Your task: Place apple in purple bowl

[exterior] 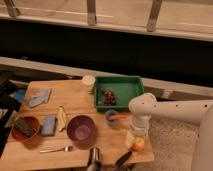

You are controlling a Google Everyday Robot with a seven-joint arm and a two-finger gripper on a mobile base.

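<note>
The apple (139, 145), small and yellow-orange with a reddish blush, lies on the wooden table (75, 107) near its front right corner. The purple bowl (81, 129) stands empty at the table's front middle, to the left of the apple. My white arm reaches in from the right and bends down. My gripper (134, 139) hangs right over the apple, at its upper left side. The arm's wrist hides the contact between gripper and apple.
A green tray (125, 85) with a dark grape cluster (107, 97) sits at the back right. A small blue cup (112, 118) stands by the arm. Also here are an orange bowl (24, 129), a blue sponge (48, 125), a fork (55, 149), a white cup (88, 82) and a blue cloth (39, 97).
</note>
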